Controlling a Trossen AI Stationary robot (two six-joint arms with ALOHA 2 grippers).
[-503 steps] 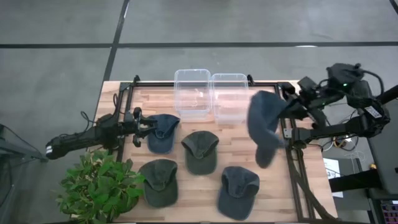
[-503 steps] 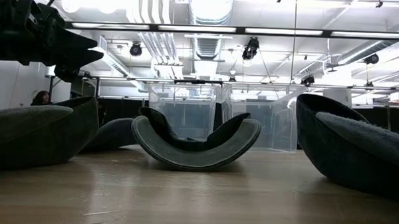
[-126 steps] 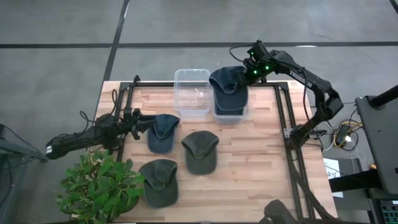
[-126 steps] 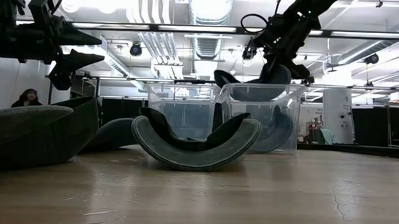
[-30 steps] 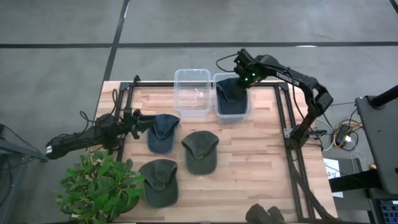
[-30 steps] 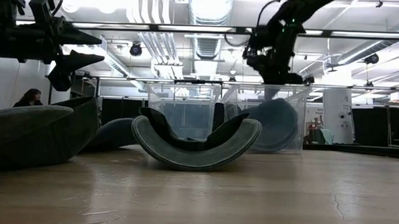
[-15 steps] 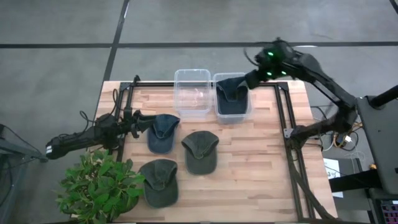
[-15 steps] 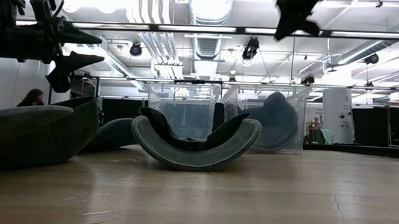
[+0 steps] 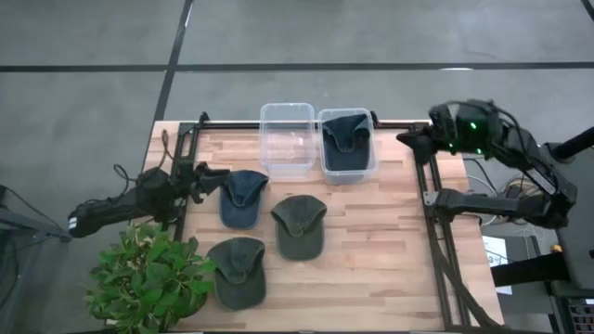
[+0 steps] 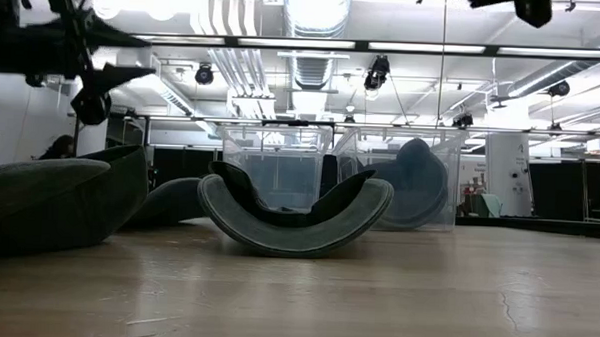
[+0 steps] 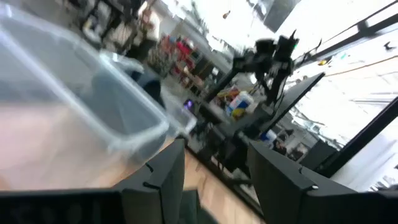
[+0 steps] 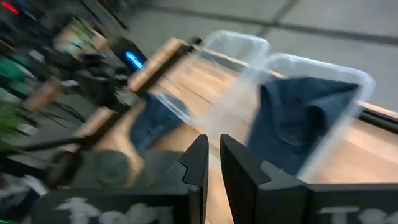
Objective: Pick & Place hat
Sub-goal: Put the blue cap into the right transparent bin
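Wooden bench (image 9: pixel 371 232) now shows the right end effector (image 9: pixel 415 141) pulled clear, nearly closed and empty, its hat (image 9: pixel 346 141) binned; three remain.

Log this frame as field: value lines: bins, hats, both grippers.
bins: two clear plastic bins side by side at the table's far edge
left bin: looks empty
right bin: holds two dark blue hats
hats on table: three; blue cap, grey-green cap, grey-green cap
left gripper: open, at the blue cap's left edge, holding nothing
right gripper: nearly shut, empty, just inside the table's right edge beside the right bin
plant: at the table's near left corner
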